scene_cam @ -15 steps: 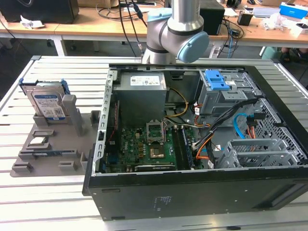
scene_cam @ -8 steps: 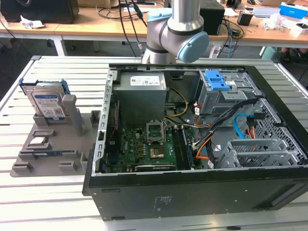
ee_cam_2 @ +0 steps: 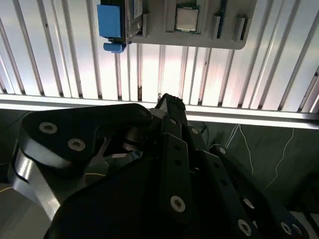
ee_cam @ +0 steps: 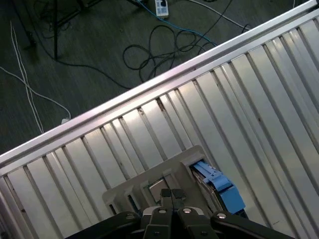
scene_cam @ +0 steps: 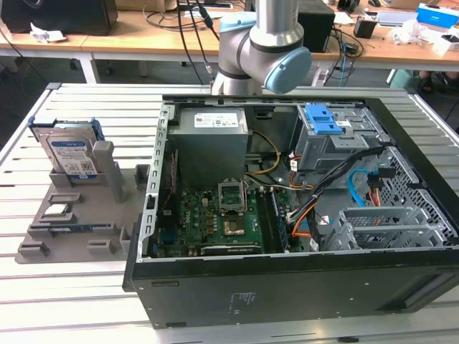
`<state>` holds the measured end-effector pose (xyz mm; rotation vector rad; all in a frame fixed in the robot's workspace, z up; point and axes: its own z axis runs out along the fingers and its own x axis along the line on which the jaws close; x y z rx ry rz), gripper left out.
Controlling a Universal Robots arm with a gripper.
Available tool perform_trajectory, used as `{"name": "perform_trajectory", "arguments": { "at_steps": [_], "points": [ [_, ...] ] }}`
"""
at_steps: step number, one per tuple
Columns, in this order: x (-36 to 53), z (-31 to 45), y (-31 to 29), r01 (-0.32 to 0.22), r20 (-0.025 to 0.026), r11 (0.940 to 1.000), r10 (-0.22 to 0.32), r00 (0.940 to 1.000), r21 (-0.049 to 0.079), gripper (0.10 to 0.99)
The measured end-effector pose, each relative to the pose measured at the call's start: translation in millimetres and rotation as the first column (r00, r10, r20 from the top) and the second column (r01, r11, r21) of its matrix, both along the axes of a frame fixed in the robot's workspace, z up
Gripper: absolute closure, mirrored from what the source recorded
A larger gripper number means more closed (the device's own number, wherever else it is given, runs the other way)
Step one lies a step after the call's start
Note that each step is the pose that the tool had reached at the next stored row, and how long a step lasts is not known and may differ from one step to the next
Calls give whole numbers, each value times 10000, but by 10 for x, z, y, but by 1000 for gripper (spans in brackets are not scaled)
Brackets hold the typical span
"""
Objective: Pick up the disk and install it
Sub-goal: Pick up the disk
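Exterior view: the disk [scene_cam: 69, 152] stands at the case's [scene_cam: 287, 294] nine o'clock; first wrist view — jaws closed, empty, disk half hidden.

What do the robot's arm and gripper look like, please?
The arm is a silver-grey tube with pale blue joint caps. The gripper is black, built of linked bars with round silver bolt heads, on a grey metal base.

Open computer case [scene_cam: 287, 294] on slatted bench [scene_cam: 64, 301]; grey holder tray [scene_cam: 90, 218] beside it, exterior view's left, carrying small CPU chip [scene_cam: 57, 210].
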<state>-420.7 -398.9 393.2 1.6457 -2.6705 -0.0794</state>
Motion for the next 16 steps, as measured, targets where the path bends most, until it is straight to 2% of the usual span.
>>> {"name": "perform_trajectory", "arguments": {
  "at_steps": [7,16],
  "points": [
    [0,0,0,-656,0,9978,656,9978,0,980],
    [0,0,0,-1515,-1,9885,1515,9885,0,980]
  ]
}}
